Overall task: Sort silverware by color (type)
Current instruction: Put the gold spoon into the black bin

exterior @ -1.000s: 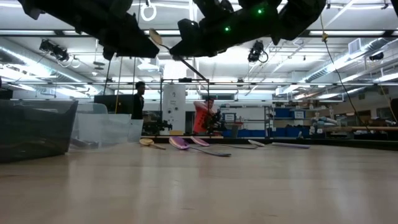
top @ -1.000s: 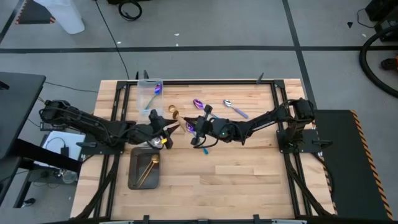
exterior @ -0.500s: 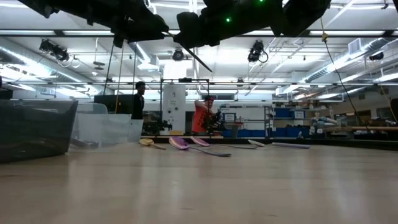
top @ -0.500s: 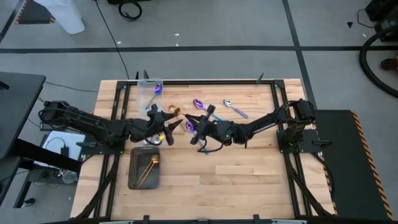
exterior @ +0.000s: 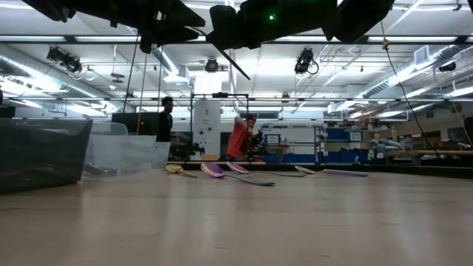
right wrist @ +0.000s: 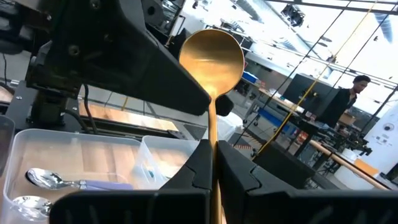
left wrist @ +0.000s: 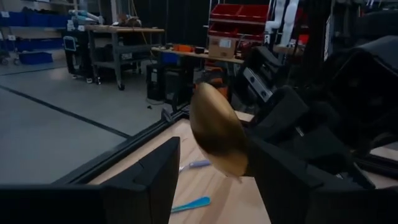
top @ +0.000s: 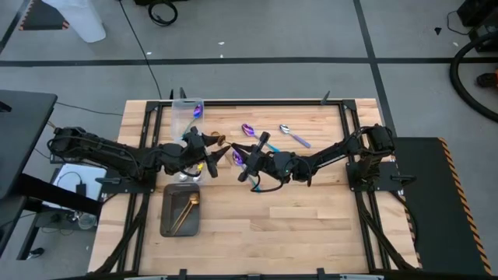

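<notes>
**Gold spoon passing between two grippers above the table**

No readable writing is showing anywhere. Both arms are reaching level toward the table point(top: 311, 210) middle, meeting tip to tip. The right gripper point(right wrist: 214, 158) is clamping its jaws tight on the gold spoon point(right wrist: 212, 59), whose bowl is sticking out just beyond the fingertips. The left gripper point(left wrist: 208, 168) is standing with jaws spread on either side of that bowl. Other spoons point(top: 294, 137) are lying on the table beyond the jaws.
</notes>
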You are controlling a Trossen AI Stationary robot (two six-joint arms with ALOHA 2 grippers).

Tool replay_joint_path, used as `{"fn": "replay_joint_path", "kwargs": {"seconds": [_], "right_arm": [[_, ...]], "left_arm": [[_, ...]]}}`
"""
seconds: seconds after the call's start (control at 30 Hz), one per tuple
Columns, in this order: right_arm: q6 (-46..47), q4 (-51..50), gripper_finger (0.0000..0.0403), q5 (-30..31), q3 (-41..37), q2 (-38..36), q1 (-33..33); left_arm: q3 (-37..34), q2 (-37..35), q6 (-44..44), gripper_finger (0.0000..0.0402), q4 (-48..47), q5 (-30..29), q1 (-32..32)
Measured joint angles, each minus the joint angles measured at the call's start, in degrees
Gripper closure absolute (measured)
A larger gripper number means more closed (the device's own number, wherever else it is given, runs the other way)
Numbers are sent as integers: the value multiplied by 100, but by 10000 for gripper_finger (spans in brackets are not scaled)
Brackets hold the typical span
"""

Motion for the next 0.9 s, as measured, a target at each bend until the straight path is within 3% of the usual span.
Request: {"fn": "replay_joint_path", "kwargs": {"seconds": [0.27, 0.7, 0.9], "right_arm": [[-17, -3, 387, -31, 0, 0, 0], [-81, -68, 358, -66, 2, 9, -2], [-42, -311, 322, -63, 2, 9, 0]], "left_arm": [[0, 2, -49, 236, 146, 1, 104], [4, 2, 183, 371, 164, 275, 249], [15, -11, 310, 373, 0, 238, 254]]}}
